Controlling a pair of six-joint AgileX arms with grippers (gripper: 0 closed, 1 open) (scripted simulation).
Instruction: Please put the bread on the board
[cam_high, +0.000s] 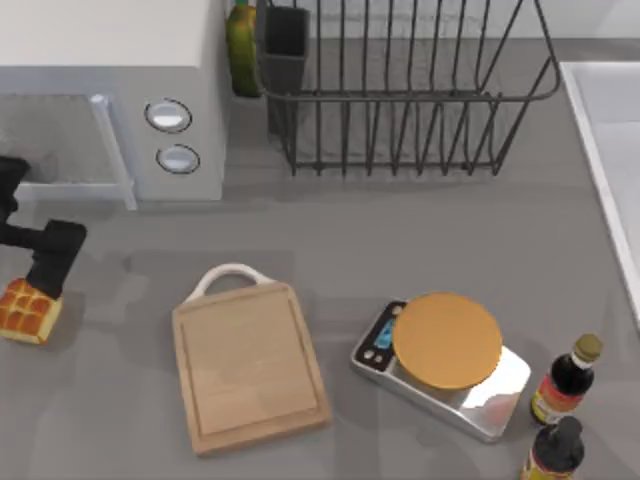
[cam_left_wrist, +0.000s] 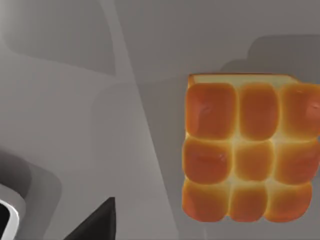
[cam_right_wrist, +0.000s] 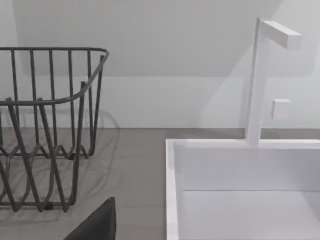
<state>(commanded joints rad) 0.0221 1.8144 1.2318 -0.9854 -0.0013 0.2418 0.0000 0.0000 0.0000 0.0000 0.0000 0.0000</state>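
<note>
The bread (cam_high: 27, 311), a small golden-orange loaf with a gridded glossy top, lies on the grey counter at the far left. In the left wrist view the bread (cam_left_wrist: 250, 150) sits close below, off to one side of a dark finger (cam_left_wrist: 97, 222). My left gripper (cam_high: 46, 280) hovers open just behind the loaf's far right corner, holding nothing. The board (cam_high: 250, 365), light wood with a white loop handle (cam_high: 232, 274), lies bare to the right of the bread. Parked at the right, my right gripper shows one dark finger (cam_right_wrist: 97, 222) set off-centre, open.
A silver scale with a round orange plate (cam_high: 446, 342) stands right of the board, two dark sauce bottles (cam_high: 565, 380) just to its right. A microwave (cam_high: 110, 90), a green bottle (cam_high: 242, 45) and a wire dish rack (cam_high: 400, 90) line the back. A white sink (cam_right_wrist: 240, 190) is at the right.
</note>
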